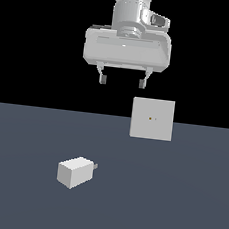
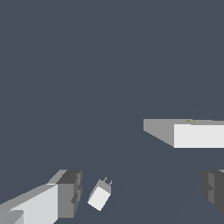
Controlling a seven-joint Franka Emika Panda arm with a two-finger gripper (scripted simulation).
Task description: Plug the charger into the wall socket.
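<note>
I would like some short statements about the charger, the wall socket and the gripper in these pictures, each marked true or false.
1. The gripper is open and holds nothing. True.
2. The charger is already plugged into the wall socket. False: it lies on the floor, apart from the socket.
3. The wall socket stands upright. True.
4. In the exterior view, the charger is to the right of the wall socket. False: it is to the exterior view's left and nearer the camera.
5. The gripper touches the charger. False: it hangs high above it.
</note>
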